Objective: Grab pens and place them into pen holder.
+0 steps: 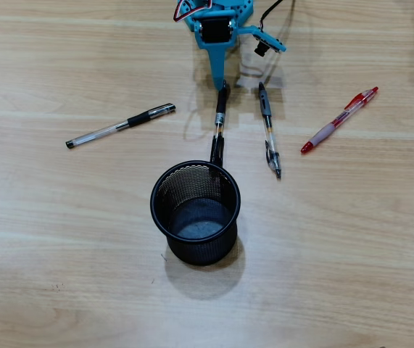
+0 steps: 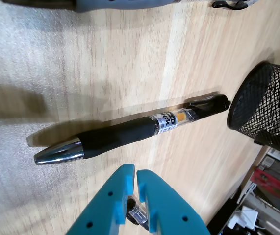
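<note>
Wooden table [image 1: 352, 275], overhead view, w/ teal arm [image 1: 217, 29] entering at top centre. Pen holder [image 1: 199, 250] stands upright just below frame centre; its mesh floor is visible and bare, i.e. no pen inside. All four pens lie on the table in a loose row above it: black-sleeved pen [image 1: 119, 125] at upper left, well apart from the holder; centre pen [image 1: 219, 125] running from below the arm down to the holder's far rim, clip end touching or just beside it (cannot tell which); third clear pen [image 1: 268, 130] just right of that; red pen [image 1: 339, 119] at upper right. Wrist view: centre pen [image 2: 125, 131] lies diagonally across mid-frame, silver tip at left, clip end beside the holder [image 2: 272, 107] at right edge. Gripper [image 2: 135, 172] at bottom centre, fingers drawn together w/ only a thin slit, hanging near the pen's sleeve but not clamped on it; a small glint low in the slit is unidentifiable. Progress, judged: 0 of 4 placed; grasp of centre pen not yet made, then three more pick-and-drop cycles remain.
</note>
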{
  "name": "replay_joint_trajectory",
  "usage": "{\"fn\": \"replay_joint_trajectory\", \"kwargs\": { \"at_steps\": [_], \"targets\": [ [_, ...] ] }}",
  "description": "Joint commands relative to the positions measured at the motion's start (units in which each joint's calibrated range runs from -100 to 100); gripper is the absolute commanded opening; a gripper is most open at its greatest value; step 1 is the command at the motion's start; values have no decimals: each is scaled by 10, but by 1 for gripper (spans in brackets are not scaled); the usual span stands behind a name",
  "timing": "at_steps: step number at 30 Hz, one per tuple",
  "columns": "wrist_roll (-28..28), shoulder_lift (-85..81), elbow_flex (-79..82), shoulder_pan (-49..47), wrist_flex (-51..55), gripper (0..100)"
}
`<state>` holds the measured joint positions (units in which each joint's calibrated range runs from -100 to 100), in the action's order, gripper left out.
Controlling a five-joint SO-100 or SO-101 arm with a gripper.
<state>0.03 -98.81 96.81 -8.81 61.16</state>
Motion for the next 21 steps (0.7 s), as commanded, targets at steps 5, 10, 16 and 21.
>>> {"fn": "replay_joint_trajectory", "kwargs": {
  "at_steps": [5, 10, 16, 21],
  "targets": [
    [-2, -7, -2, 21, -4, 2],
    [-2, -7, -2, 24, -4, 2],
    [-2, -6, -38, 25, -4, 2],
    [-1, 3, -184, 25, 4, 2]
  ]
}}
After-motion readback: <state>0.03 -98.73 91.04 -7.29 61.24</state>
